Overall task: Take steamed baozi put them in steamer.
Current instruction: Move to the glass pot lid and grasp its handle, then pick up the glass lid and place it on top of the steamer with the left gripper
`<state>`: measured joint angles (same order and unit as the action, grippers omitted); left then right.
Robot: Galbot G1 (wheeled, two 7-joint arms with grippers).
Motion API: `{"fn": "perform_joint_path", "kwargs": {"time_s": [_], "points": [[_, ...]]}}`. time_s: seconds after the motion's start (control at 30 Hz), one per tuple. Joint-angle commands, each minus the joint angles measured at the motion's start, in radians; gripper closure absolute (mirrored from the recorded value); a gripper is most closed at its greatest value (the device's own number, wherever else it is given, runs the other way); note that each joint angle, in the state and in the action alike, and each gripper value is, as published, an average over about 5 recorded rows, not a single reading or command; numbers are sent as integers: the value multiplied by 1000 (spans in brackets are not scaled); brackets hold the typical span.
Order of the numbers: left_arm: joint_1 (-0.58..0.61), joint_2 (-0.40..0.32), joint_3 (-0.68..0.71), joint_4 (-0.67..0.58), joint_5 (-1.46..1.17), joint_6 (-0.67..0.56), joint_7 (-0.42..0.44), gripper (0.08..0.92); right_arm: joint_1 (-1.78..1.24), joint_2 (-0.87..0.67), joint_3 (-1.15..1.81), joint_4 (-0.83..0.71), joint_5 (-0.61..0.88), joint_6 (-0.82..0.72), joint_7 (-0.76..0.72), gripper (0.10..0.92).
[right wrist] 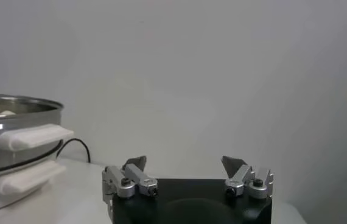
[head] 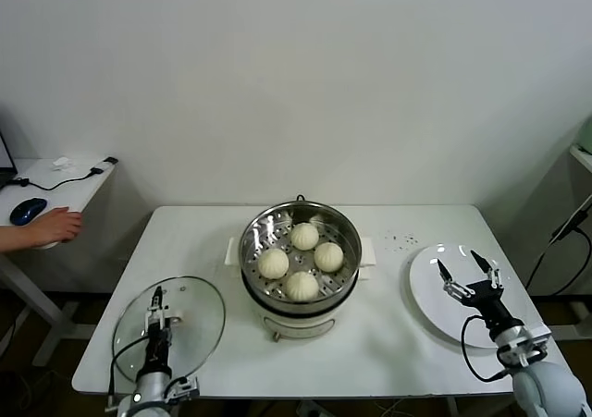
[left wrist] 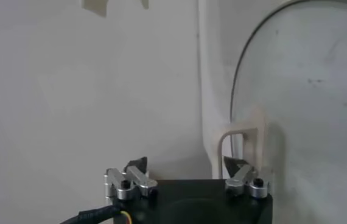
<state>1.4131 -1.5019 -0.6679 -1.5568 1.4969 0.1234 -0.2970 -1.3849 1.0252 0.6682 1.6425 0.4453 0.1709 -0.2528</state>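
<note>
Fingers spread — right gripper; four baozi in steamer.

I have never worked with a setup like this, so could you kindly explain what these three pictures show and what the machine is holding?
This is a two-armed robot at a white table. The wide picture comes from a camera on its head, looking down. The other two come from cameras on its wrists, each looking out past that arm's own tool.

In the middle stands the steamer, a steel pot with white handles, and four steamed baozi sit on its perforated tray. A glass lid lies flat on the robot's left and a white plate on its right; no buns are left on it.

The left tool hangs over the lid, open, with the lid's handle just ahead of it. The right tool hovers open over the plate. Neither holds anything. The hand at the far left edge belongs to a person at another desk.
</note>
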Motion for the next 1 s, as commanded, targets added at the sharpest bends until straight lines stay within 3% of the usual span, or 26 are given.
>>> {"fn": "perform_joint_path", "kwargs": {"time_s": [0.03, 0.4, 0.67, 0.77, 1.0], "points": [[-55, 9, 3, 63, -17, 8, -15, 259, 3, 10, 3, -20, -27, 7, -3, 203], [-49, 14, -2, 44, -58, -18, -12, 571, 16, 22, 1, -40, -52, 22, -12, 203], [16, 41, -7, -87, -123, -16, -4, 803, 23, 23, 2, -52, -55, 27, -16, 203], [64, 62, -11, -184, -152, 5, 8, 847, 27, 23, 3, -58, -56, 29, -17, 203], [169, 137, -20, -452, -208, 102, 69, 848, 40, 21, 4, -79, -66, 37, -20, 203]]}}
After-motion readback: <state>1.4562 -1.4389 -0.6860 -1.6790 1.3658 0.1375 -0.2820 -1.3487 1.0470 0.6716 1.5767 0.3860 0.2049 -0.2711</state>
